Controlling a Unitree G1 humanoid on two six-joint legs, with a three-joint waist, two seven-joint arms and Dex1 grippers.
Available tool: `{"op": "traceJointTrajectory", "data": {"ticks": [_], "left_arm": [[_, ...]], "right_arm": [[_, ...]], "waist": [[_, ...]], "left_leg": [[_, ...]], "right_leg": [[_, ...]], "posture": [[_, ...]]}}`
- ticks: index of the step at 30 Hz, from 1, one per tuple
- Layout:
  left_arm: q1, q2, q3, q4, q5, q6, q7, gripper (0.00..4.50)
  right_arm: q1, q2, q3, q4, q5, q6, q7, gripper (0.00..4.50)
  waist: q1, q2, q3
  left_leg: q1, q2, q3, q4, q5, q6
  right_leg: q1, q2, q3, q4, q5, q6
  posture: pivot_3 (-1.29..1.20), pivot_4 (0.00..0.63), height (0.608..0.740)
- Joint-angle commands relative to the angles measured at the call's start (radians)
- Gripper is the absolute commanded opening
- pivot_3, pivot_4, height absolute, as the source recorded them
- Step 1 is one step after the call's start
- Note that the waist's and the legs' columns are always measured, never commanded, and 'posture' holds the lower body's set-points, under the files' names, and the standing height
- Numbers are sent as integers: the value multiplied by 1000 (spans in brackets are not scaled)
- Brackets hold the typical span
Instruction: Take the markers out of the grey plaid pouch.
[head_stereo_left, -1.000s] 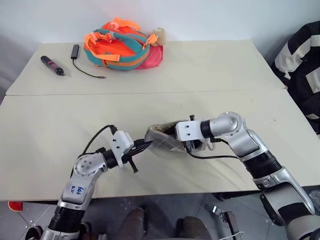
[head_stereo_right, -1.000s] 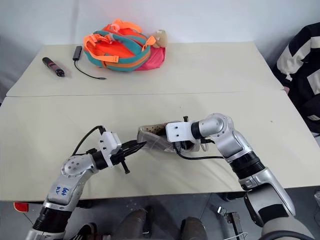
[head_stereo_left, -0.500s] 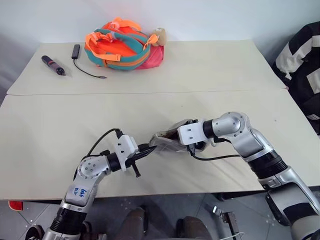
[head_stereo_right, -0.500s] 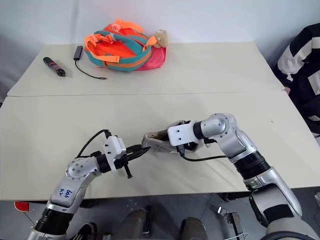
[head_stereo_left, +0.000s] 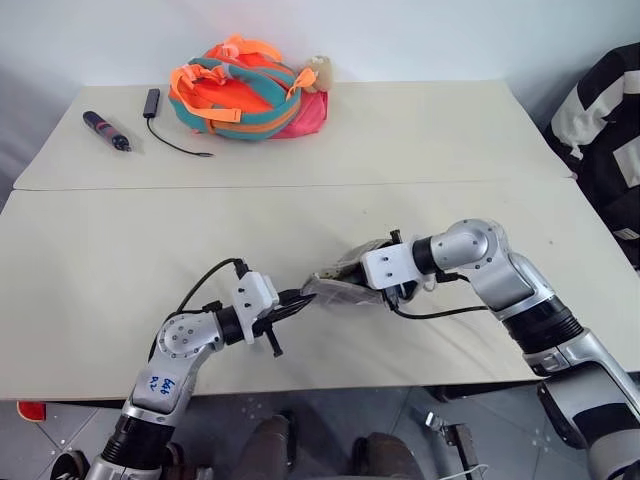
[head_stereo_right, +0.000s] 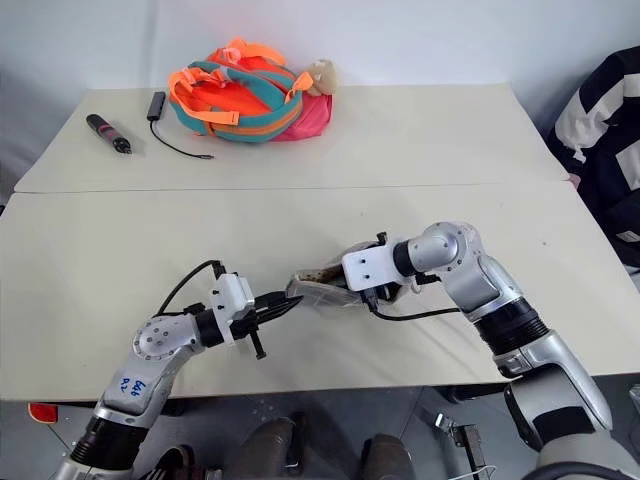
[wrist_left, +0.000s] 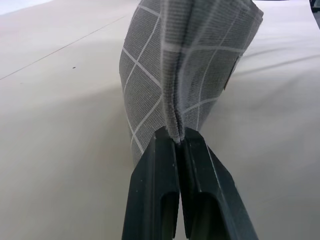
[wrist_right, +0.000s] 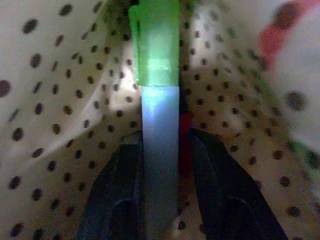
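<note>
The grey plaid pouch (head_stereo_left: 338, 287) hangs stretched just above the table's near half, between my two grippers. My left gripper (head_stereo_left: 303, 297) is shut on one end of it, pinching the plaid fabric (wrist_left: 190, 75) between its fingertips (wrist_left: 160, 150). My right gripper (wrist_right: 160, 142) reaches into the pouch's open mouth, among the dotted tan lining (wrist_right: 60, 100). Its fingers sit tight on either side of the pale barrel of a marker with a bright green cap (wrist_right: 157, 50). A red piece (wrist_right: 185, 127) shows beside that barrel. In the head views the pouch hides the markers.
An orange, teal and pink backpack (head_stereo_left: 245, 90) lies at the table's far side. Left of it are a thick black stick with a reddish band (head_stereo_left: 104, 130) and a small black device with a thin cable (head_stereo_left: 150, 101). A black-and-white striped garment (head_stereo_left: 610, 130) is at the right edge.
The pouch has sunk and flattened, narrower at its left end, and it sits a little further right. Both arms have barely shifted.
</note>
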Motion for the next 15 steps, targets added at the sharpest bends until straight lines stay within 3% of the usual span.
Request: {"op": "traceJointTrajectory", "data": {"ticks": [1,7,10,15], "left_arm": [[8,-1,12,-34,-9,-1,4,0],[3,4,19,-36,-12,1,3,0],[3,5,20,-37,-12,2,3,0],[3,6,20,-32,-11,1,4,0]], "right_arm": [[8,12,21,36,-35,-22,-24,1393],[-11,21,32,88,-59,-31,-27,1393],[-10,5,27,92,-62,-44,-26,523],[-31,-16,-29,23,10,-6,22,443]], "waist": [[0,0,0],[-1,0,0],[-1,0,0],[-1,0,0]], "left_leg": [[0,0,0,0,0,0],[2,0,0,0,0,0],[3,0,0,0,0,0],[3,0,1,0,0,0]], "right_leg": [[0,0,0,0,0,0],[1,0,1,2,0,0],[1,0,1,2,0,0],[2,0,1,2,0,0]], "posture": [[0,150,740],[0,150,740],[0,150,740],[0,150,740]]}}
